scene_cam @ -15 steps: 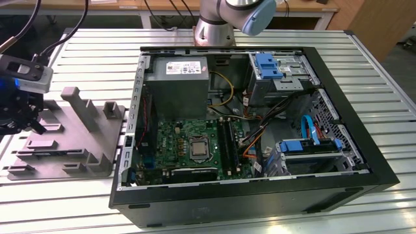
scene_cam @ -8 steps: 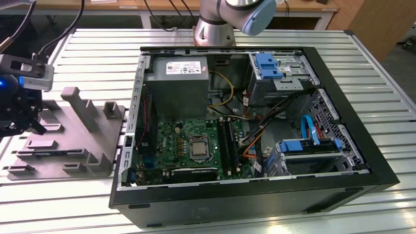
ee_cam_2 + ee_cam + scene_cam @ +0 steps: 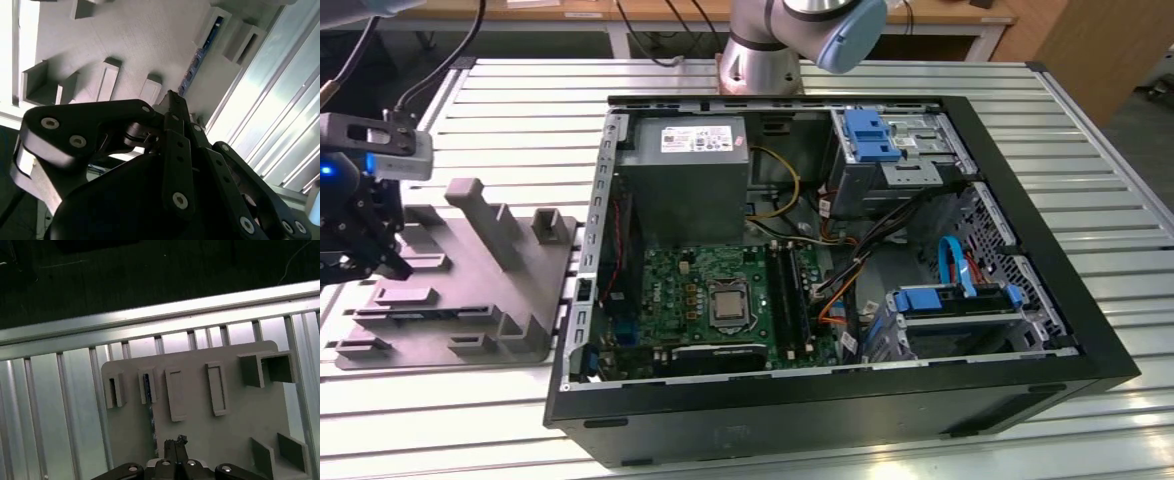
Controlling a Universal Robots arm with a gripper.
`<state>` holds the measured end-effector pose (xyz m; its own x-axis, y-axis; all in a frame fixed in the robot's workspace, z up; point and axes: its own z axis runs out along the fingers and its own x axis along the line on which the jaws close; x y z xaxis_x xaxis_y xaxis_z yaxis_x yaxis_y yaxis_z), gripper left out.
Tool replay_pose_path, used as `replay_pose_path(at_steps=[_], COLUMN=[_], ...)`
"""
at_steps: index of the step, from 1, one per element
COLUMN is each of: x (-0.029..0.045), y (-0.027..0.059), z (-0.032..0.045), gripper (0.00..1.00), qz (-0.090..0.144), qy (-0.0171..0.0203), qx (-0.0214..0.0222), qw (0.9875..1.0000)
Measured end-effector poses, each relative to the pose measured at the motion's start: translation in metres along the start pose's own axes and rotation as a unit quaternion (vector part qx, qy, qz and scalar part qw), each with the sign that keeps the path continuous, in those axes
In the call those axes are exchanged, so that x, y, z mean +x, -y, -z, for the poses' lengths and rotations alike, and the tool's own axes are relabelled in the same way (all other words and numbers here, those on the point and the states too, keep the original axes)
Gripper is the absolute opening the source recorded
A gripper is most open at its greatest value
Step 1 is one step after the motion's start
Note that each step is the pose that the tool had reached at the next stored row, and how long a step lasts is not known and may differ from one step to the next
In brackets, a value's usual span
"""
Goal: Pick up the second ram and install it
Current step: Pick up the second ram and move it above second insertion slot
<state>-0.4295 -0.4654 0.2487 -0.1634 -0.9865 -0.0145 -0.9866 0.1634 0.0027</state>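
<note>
Gripper: hangs above the grey fixture block (image 3: 467, 290) at the exterior view's left, well apart from the open computer case (image 3: 1014, 390). In the first wrist view the gripper (image 3: 175, 447) has its fingertips pressed together with nothing between them, so clenched and empty.

Second ram: stands on edge in a slot of the fixture, a thin dark blue-green strip, seen in the first wrist view (image 3: 149, 405) and in the second wrist view (image 3: 197, 60). Fingertips are just beside its near end, not around it.

Progress: early. The ram is not yet gripped or lifted; pickup, carry and seating all remain (judged from its place in the holder).

Motherboard: green board (image 3: 707, 295) lies in the case floor, with long black memory slots (image 3: 785, 290) beside the processor socket.

Surroundings: grey power supply (image 3: 680, 175), blue drive brackets (image 3: 867, 135), loose coloured cables (image 3: 834, 290) close to the slots.

Obstruction: raised fixture posts (image 3: 487, 225) flank the ram; the case wall and cables crowd the slot approach.
</note>
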Motion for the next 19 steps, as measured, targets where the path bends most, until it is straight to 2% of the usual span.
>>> replay_pose_path(at_steps=[3, 5, 13, 19], x=[0.0000, 0.0000, 0.0012, 0.0060], y=[0.0000, 0.0000, 0.0001, 0.0009], z=[-0.0007, -0.0012, -0.0024, -0.0088], gripper=[0.10, 0.10, 0.10, 0.10], qz=[0.018, 0.031, 0.034, 0.035], qy=[-0.0078, -0.0101, -0.0102, -0.0103], qx=[-0.0045, -0.0055, -0.0055, -0.0054], qw=[0.9998, 0.9994, 0.9994, 0.9993])
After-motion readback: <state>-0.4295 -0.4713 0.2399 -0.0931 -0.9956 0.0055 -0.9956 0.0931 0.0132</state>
